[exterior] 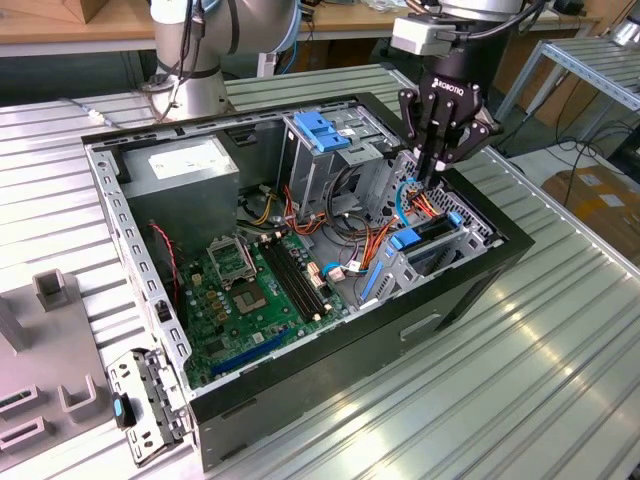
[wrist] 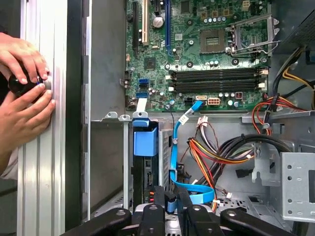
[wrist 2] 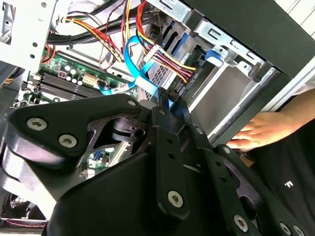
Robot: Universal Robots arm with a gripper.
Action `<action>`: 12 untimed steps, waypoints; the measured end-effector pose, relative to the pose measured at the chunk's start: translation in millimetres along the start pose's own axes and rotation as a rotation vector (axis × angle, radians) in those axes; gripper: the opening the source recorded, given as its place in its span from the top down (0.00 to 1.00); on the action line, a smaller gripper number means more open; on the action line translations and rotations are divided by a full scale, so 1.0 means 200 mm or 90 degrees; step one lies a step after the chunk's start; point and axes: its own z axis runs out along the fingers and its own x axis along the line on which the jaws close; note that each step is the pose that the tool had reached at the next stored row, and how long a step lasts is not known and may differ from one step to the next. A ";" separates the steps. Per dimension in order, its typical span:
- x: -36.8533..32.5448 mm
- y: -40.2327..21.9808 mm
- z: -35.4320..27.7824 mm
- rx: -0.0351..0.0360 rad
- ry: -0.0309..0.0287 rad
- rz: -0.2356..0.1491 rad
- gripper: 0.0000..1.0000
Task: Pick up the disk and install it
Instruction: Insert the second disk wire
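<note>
The disk point(exterior: 433, 232) sits as a dark drive with bright blue tabs in the drive cage, on the exterior view's right side of the open computer case point(exterior: 300, 400). In the first wrist view the disk point(wrist: 146, 172) lies edge-on in its slot under a blue tab. My gripper point(exterior: 432, 185) reaches down into the case just above the cage. Its black fingers point(wrist: 157, 199) are pinched on the end of the thin blue cable point(wrist: 176, 147), which loops up toward the board. In the second wrist view my gripper point(wrist 2: 172, 104) has that blue cable point(wrist 2: 132, 64) between its tips.
A person's hands point(wrist: 24, 73) hold a small black object beside the case, away from the cage. Orange, red and yellow wire bundles point(wrist: 216, 152) crowd the space near the cage. A light-blue latch point(exterior: 320, 130), the green motherboard point(exterior: 250, 290) and grey fixtures point(exterior: 50, 290) lie further off.
</note>
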 end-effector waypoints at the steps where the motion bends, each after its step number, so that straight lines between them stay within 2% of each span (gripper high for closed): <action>1: -0.001 0.000 0.001 0.0000 0.0003 0.000 0.75; 2: -0.001 0.000 0.002 0.0000 0.0005 0.000 0.83; 6: -0.001 0.000 0.004 0.0000 0.0003 0.000 0.84; 12: 0.007 0.000 0.013 0.0039 0.0003 0.001 0.84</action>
